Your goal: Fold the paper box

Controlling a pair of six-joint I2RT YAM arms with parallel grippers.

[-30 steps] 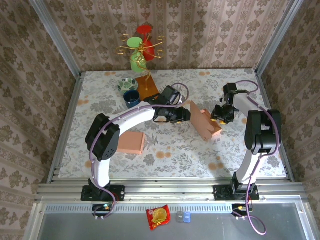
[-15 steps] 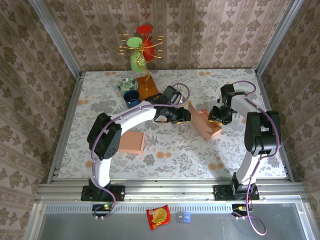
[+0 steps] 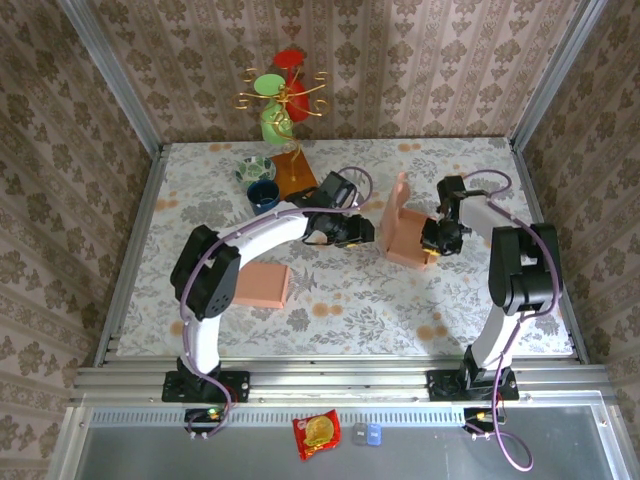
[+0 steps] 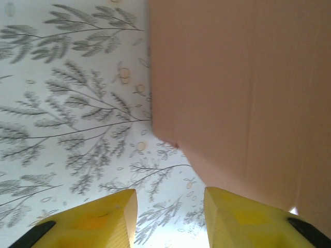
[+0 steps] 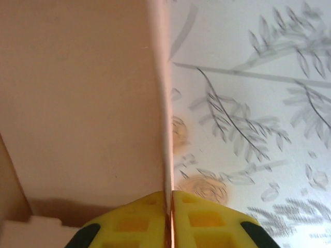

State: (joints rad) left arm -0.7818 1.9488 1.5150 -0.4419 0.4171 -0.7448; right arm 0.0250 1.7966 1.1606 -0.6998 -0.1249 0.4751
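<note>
Holding one wall while the rest gets folded looks to be the step in hand. Closest to its camera, the right gripper [image 5: 169,197] has its yellow fingers pressed flat on a thin card edge of the box [image 5: 77,93], gripping it from the right side. The left gripper [image 4: 169,195] stands partly open with nothing between its fingers. It is just beside the box's left face and, as far as I can tell, not touching it. Next, I judge, the left must push or take the loose flap [image 3: 402,195] and bend it over while the right steadies the wall; a slip would let the card spring open. The box sits in the middle of the table [image 3: 480,290], between the grippers. It is pale pink, smooth and part-formed, with one tall flap upright on its left side.
</note>
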